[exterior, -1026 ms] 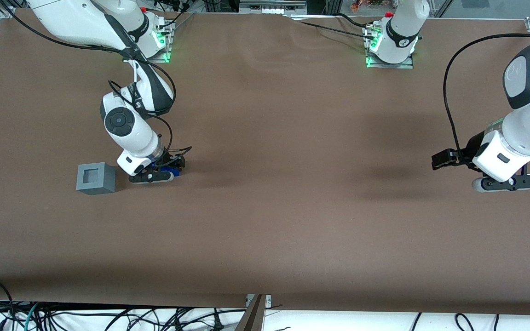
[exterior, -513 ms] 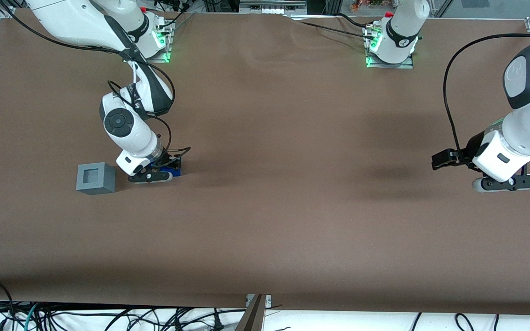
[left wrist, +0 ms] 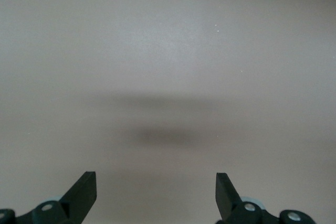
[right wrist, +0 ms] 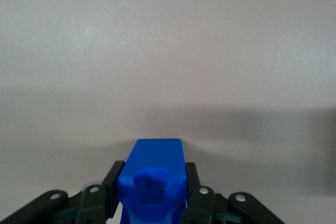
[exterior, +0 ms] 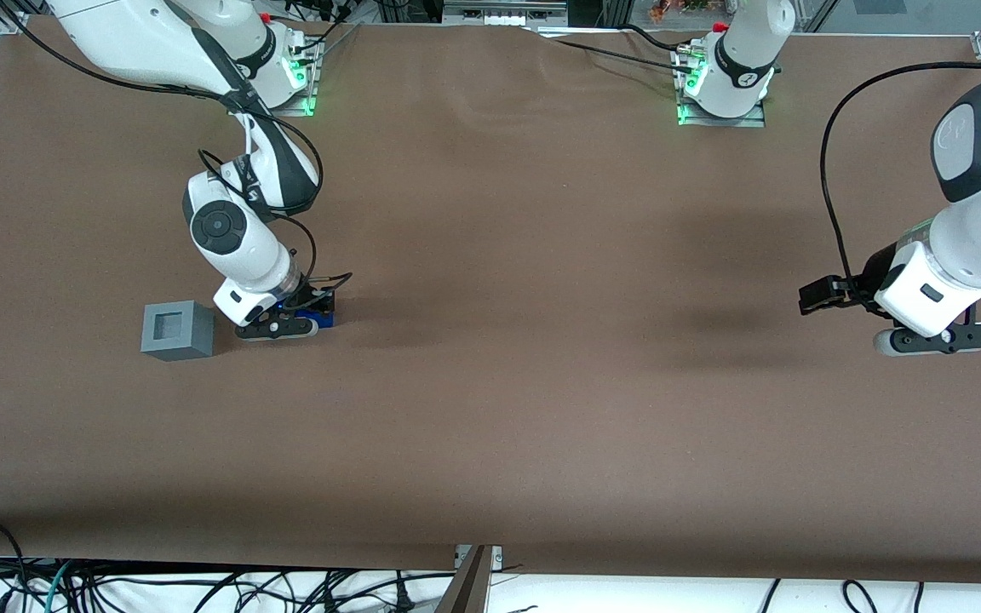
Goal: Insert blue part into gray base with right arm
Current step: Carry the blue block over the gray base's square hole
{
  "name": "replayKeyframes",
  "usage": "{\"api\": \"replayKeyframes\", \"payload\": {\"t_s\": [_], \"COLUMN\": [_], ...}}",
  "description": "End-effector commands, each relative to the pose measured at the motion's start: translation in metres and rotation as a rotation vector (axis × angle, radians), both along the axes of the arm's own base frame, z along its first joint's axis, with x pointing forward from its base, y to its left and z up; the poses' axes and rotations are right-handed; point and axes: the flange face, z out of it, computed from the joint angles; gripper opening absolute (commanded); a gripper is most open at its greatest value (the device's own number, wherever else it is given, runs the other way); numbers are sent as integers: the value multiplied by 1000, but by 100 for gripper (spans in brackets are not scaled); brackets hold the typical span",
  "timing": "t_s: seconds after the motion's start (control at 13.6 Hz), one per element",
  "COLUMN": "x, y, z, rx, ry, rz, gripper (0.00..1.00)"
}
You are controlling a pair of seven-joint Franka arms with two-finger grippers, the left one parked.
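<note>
Nearest the front camera, a bare stretch of the brown table (exterior: 490, 443) runs the whole width, with tangled cables (exterior: 201, 587) hanging below its edge; farther in, toward the working arm's end, the gray base (exterior: 176, 330) stands upright on the table, its square recess facing up and holding nothing; just beside it, toward the parked arm's end and apart from it, the gripper (exterior: 279, 329) hangs low over the table, with the blue part (exterior: 318, 319) showing at its side.

In the right wrist view the gripper (right wrist: 152, 195) has its two black fingers (right wrist: 111, 184) closed against the flanks of the blue part (right wrist: 154, 179), pinching it between them; the part's knobby end points toward the camera and its smooth, flat-sided body reaches out past the fingertips; its shadow falls on the table just ahead of it; I cannot tell whether the part touches the table or is held just above it.

Farther from the front camera, the right arm (exterior: 231, 234) rises from the gripper, its wrist white, black cables looping around the forearm; farther still, its base (exterior: 290, 77) is bolted near the table's edge, lit with a green lamp.
</note>
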Motion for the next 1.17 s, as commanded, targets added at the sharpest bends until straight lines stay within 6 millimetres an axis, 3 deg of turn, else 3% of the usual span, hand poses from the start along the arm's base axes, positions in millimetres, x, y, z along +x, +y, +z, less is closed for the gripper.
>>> {"api": "replayKeyframes", "payload": {"t_s": [0.0, 0.07, 0.29, 0.44, 0.51, 0.66, 0.73, 0.88, 1.1], "x": [12, 16, 19, 16, 18, 22, 22, 25, 35], "y": [-6, -8, -50, -98, -129, -185, -198, -210, -221], "z": [40, 56, 115, 143, 148, 147, 146, 139, 110], "rx": [-50, -64, -102, -116, -112, -53, -21, -20, -28], "ry": [18, 26, 37, 86, 95, 99, 98, 86, 71], "rz": [15, 31, 96, 107, 132, 167, 177, 174, 162], "gripper": [24, 24, 24, 24, 24, 24, 24, 24, 25]}}
